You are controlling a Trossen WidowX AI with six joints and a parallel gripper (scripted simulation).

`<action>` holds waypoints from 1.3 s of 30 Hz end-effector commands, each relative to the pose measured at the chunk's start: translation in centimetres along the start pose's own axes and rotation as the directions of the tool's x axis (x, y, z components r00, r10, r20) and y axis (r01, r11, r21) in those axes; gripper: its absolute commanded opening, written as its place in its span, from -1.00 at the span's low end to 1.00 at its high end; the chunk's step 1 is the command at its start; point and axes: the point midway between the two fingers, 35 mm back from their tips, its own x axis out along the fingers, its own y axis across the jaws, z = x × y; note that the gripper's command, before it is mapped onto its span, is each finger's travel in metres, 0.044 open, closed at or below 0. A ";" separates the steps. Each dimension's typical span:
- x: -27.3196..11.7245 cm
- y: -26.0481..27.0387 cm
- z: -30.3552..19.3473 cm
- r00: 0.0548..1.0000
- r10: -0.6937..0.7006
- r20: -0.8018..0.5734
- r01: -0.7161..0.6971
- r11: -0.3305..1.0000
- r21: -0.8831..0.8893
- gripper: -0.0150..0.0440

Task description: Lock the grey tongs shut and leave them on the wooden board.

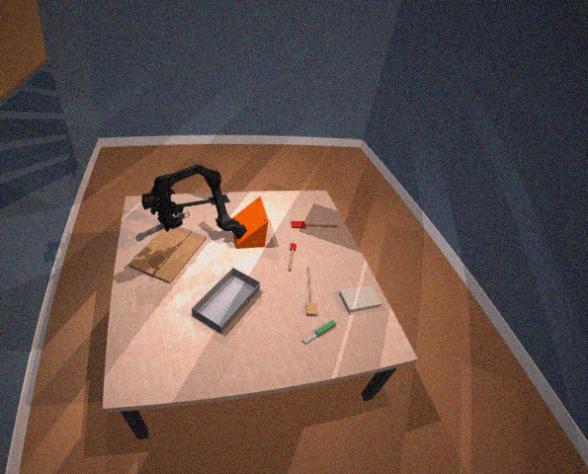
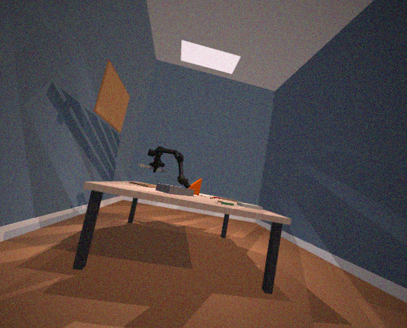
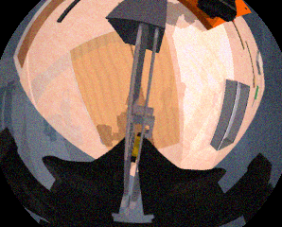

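From left to right, you have the grey tongs (image 1: 151, 232) (image 2: 145, 165) (image 3: 135, 90) held up in the air, roughly level, legs close together (whether the lock has caught, you cannot tell). Your gripper (image 1: 173, 222) (image 2: 156, 168) (image 3: 136, 135) is nearly closed, pinching them between its fingers. Below, the wooden board (image 1: 181, 256) (image 2: 142, 184) (image 3: 100, 80) lies flat on the table (image 1: 263, 352) (image 2: 125, 190) (image 3: 46, 90), apart from the tongs. Next comes the roasting tin (image 1: 207, 319) (image 2: 175, 190) (image 3: 220, 113), without the tongs, then the orange wedge (image 1: 253, 220) (image 2: 197, 186) (image 3: 242, 7) farther back by the arm's foot. Past it lie two red-ended sticks (image 1: 297, 224), a wooden paddle (image 1: 311, 308), a green-handled tool (image 1: 325, 328) (image 2: 227, 203) (image 3: 256, 92) and, rightmost, a pale slab (image 1: 360, 298) (image 2: 249, 206).
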 end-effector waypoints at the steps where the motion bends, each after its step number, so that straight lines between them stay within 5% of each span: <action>1: 0.0 -0.1 -0.1 0.999 -0.025 -0.048 0.026 0.999 0.039 -1.00; 39: 0.9 1.7 -1.5 0.836 -0.037 -0.547 0.157 0.972 0.175 -1.00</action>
